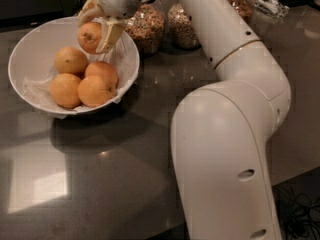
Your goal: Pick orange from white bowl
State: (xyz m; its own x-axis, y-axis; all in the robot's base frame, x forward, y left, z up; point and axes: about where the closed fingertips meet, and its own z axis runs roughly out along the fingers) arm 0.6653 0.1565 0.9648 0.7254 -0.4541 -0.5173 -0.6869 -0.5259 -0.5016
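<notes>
The white bowl [30, 46] stands at the left on the dark counter, lined with crinkled white paper. My gripper [95, 29] is over the bowl's far right side, shut on the orange [89, 37], which has a brownish stem scar. It holds the orange above the other fruit. Several cleaner oranges [82, 79] lie together in the bowl below it. My white arm reaches in from the lower right.
Two glass jars of grains [147, 26] [182, 26] stand just right of the bowl, behind my gripper. More jars stand at the back right [240, 4]. The dark counter [100, 174] extends toward the front; cables lie on the floor at lower right.
</notes>
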